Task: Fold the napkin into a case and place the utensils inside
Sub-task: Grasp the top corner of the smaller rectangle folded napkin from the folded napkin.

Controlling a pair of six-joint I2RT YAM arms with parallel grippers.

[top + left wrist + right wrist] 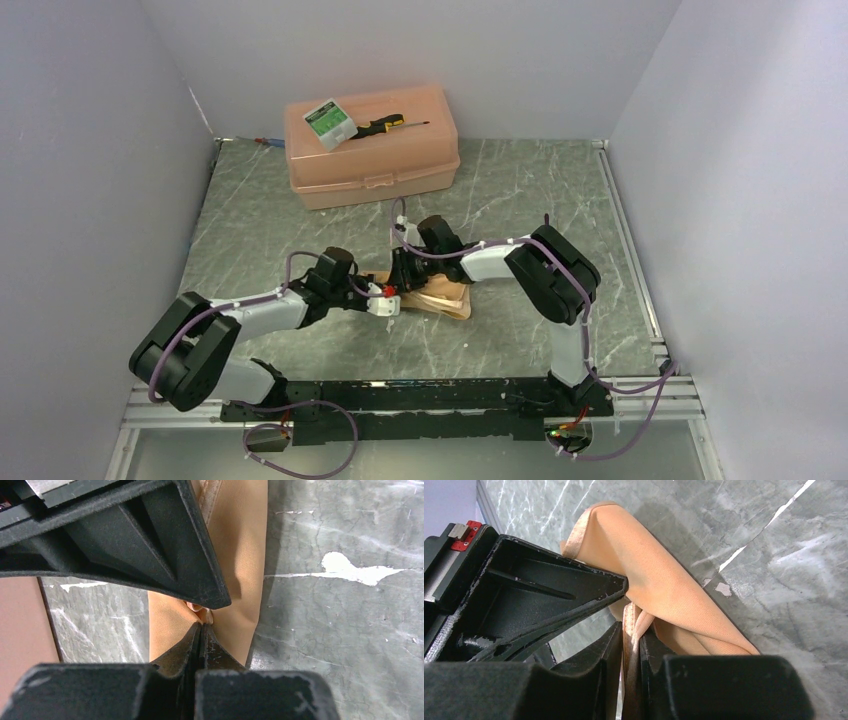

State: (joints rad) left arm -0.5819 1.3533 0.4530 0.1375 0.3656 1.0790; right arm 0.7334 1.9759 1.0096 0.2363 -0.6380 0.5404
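The peach-orange napkin (442, 299) lies bunched and partly folded on the table, between the two arms. My left gripper (388, 301) is shut, with its fingertips pinching a fold of the napkin (240, 555); the pinch point (202, 626) shows in the left wrist view. My right gripper (404, 276) is slightly open around a hemmed edge of the napkin (659, 580), which runs between its fingers (630, 632). The two grippers are close together at the napkin's left end. No finished case shows. The utensils are not clearly in view.
The rigid peach plastic box (372, 160) stands at the back, with a black-and-yellow screwdriver (388, 125) and a small green-and-white pack (330, 122) on its lid. A thin item (264, 142) lies left of the box, too small to identify. Grey walls enclose the marbled table.
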